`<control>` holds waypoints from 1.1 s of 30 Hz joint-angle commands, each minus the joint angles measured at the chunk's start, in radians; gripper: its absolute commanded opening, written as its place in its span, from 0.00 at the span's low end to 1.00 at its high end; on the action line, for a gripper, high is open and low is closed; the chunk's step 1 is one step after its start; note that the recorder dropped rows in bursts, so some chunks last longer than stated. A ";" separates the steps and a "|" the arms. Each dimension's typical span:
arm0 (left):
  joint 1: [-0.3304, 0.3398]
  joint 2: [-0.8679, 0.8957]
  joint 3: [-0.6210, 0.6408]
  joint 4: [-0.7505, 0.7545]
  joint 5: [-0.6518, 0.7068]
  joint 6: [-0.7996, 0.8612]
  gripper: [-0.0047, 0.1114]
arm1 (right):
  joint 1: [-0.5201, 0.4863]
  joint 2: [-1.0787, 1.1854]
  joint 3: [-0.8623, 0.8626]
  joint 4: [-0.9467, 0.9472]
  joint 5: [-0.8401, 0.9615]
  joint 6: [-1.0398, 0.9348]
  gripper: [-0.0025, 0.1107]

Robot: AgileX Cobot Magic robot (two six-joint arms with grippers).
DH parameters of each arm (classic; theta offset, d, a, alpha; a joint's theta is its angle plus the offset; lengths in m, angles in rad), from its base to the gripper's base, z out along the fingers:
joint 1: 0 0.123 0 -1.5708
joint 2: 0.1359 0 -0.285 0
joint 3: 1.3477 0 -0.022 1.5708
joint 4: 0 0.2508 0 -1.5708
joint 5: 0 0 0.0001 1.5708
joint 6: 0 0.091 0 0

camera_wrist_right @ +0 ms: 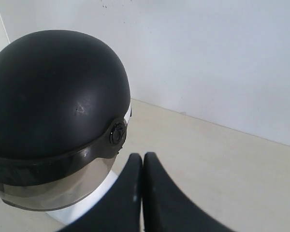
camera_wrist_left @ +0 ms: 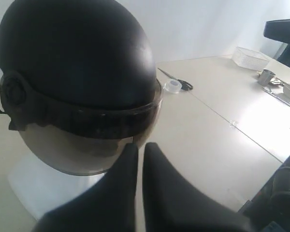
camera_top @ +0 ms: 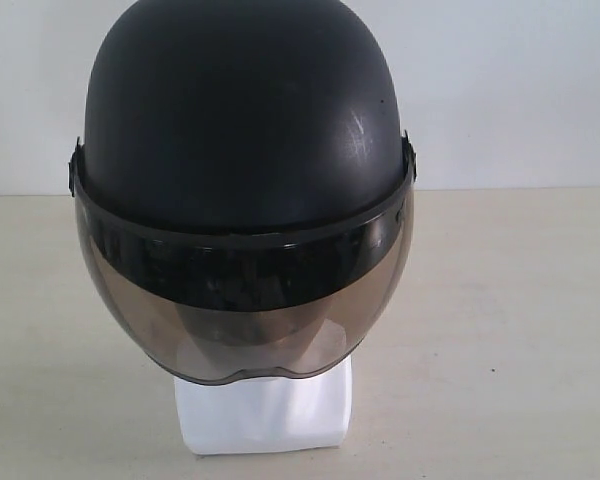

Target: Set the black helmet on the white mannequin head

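Left gripper [camera_wrist_left: 139,146] and right gripper [camera_wrist_right: 142,157] both closed, empty, black helmet [camera_wrist_left: 77,53] just beyond their tips, seated on white mannequin head [camera_top: 265,415]

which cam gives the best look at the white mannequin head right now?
Exterior view: the white mannequin head shows its neck and base full-width below the black helmet, which covers the rest. Left wrist view shows only a side patch of white under the helmet; right wrist view only a sliver.
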 commanded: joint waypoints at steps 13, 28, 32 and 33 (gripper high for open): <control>0.002 -0.162 -0.052 1.049 -0.141 -0.702 0.08 | 0.001 -0.004 -0.003 -0.005 -0.008 0.001 0.02; 0.002 -0.293 0.851 0.768 -1.204 -0.620 0.08 | 0.001 -0.004 -0.003 -0.005 -0.008 0.001 0.02; 0.032 -0.317 0.859 0.816 -1.153 -0.606 0.08 | 0.001 -0.004 -0.003 -0.005 -0.008 0.001 0.02; 0.036 -0.317 0.859 0.820 -1.135 -0.599 0.08 | 0.001 -0.004 -0.003 -0.005 -0.008 0.001 0.02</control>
